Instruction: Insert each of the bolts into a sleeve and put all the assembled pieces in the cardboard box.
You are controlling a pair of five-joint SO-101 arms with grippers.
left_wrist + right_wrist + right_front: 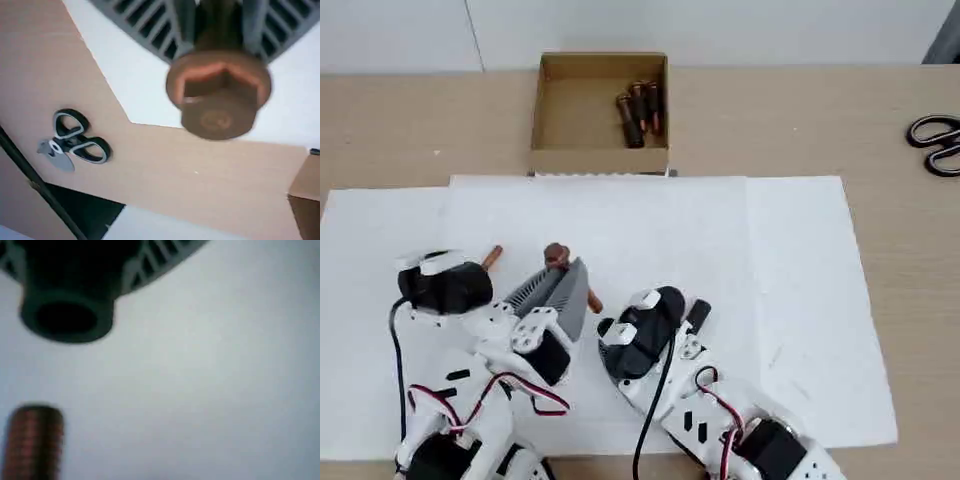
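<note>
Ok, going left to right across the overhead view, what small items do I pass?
Loose copper-coloured piece → gripped bolt → assembled pieces in the cardboard box → scissors.

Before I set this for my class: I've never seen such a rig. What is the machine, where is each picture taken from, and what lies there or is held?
These are two small robot arms, side by side at a table. The high view comes from a fixed camera looking down; the other two come from a camera on each arm's wrist. The left gripper is shut on a bolt. The right gripper is shut on a sleeve, close to that bolt's thread. A white sheet covers part of the table, with a second bolt on it. The box holds finished pieces. Scissors lie aside.
</note>
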